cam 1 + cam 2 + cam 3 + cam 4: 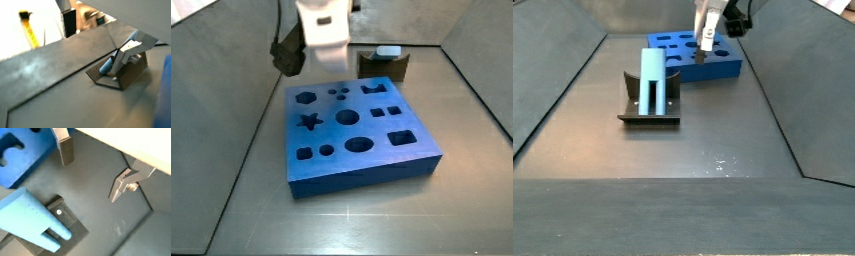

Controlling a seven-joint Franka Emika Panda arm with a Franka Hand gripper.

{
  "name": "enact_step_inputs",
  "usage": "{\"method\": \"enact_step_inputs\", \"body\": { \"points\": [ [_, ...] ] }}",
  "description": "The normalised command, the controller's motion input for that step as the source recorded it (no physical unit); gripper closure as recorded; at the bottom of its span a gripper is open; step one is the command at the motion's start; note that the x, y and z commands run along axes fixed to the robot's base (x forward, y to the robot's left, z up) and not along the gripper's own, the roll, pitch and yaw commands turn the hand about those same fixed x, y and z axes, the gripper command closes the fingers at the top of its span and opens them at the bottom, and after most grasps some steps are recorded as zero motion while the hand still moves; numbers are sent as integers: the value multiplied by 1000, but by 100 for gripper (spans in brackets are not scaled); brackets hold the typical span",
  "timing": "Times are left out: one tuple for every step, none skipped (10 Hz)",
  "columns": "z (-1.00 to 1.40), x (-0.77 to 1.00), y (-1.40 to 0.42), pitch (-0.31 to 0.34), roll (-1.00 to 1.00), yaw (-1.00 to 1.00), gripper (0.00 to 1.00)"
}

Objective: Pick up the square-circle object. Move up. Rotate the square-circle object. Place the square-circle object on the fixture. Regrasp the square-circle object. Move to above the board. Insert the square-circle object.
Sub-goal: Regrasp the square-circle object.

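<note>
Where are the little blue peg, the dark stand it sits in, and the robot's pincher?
square-circle object [653, 78]: side view, middle of its upright shaft.
fixture [648, 118]: side view, base plate's front edge.
gripper [92, 170]: wrist view, empty gap between its fingers.

A dull grey floor [673, 150] fills both side views, faintly glossy with small light specks. Grey walls [560, 60] slope up on 3 sides. A yellow strip [28, 30] shows upper left in a wrist view.
</note>
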Motion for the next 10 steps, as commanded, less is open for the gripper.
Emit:
{"method": "enact_step_inputs", "body": {
  "points": [
    [-38,50,-16,670,474,-279,0],
    [-29,72,-10,668,350,-87,0],
    [-30,68,-15,647,297,33,0],
    [-16,60,-38,593,218,223,0],
    [2,62,-46,531,174,320,0],
    [-2,71,-47,403,137,411,0],
    [-9,67,-45,331,127,434,0],
    [-8,62,-43,190,109,435,0],
    [-3,58,-41,102,91,412,0],
    [-5,55,-45,4,75,363,0]
  ]
}}
